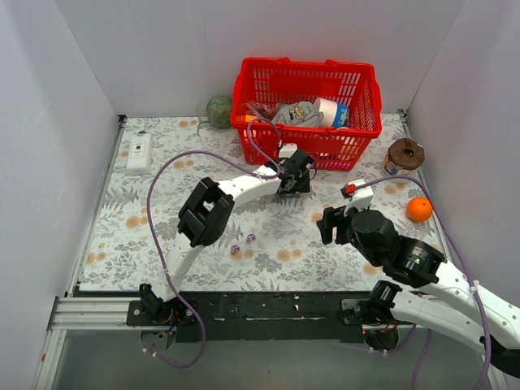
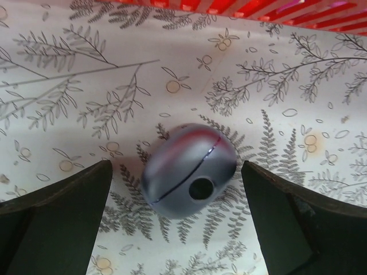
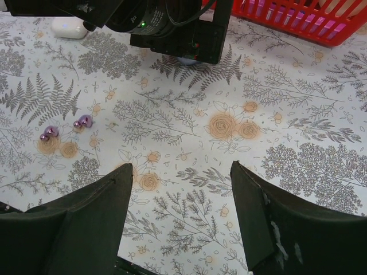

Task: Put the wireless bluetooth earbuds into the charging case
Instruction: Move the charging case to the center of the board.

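On the floral tabletop (image 1: 122, 203) you have the case (image 2: 189, 171) lying shut just in front of the basket (image 1: 309, 150), between your left fingers (image 2: 57, 220), spread wide and clear of it, both earbuds (image 3: 84, 121) farther from the basket, right fingers (image 3: 86, 223) wide, empty.

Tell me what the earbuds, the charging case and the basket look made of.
Earbuds: probably plastic, glossy purple, bright highlights.
Charging case: likely hard plastic, smooth sheen catching a red reflection.
Basket: red moulded plastic, open lattice walls.
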`<state>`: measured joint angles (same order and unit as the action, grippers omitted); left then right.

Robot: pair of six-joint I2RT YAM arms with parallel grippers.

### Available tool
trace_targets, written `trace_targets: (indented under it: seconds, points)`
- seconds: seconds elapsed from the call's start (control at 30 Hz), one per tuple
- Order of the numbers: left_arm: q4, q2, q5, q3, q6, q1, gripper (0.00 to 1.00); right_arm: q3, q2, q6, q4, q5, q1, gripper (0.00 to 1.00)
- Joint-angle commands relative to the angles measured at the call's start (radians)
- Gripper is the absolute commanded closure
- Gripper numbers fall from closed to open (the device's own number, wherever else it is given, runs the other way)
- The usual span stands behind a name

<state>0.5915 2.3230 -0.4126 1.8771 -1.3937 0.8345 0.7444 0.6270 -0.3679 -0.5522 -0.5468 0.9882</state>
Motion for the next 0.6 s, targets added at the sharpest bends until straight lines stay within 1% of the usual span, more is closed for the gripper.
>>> trace_targets:
  seconds: [0.0,0.17,0.3,0.4,0.57]
  points:
    - [-0.030,0.003,-0.038,-0.041,0.129,-0.015,0.02,0.018,-0.007,-0.006,0.008,0.002,-0.003,0.24]
    - [-0.100,-0.004,-0.022,-0.076,0.205,-0.017,0.04,0.019,-0.004,-0.008,-0.002,0.007,-0.003,0.25]
    - [-0.166,-0.017,0.043,-0.121,0.262,-0.017,0.08,0.021,-0.004,-0.011,-0.006,0.013,-0.003,0.25]
    - [-0.220,-0.042,0.098,-0.168,0.288,-0.015,0.11,0.023,-0.003,-0.013,-0.011,0.018,-0.005,0.25]
    - [-0.334,-0.100,0.179,-0.297,0.343,-0.006,0.16,0.021,-0.001,-0.012,-0.011,0.018,-0.002,0.26]
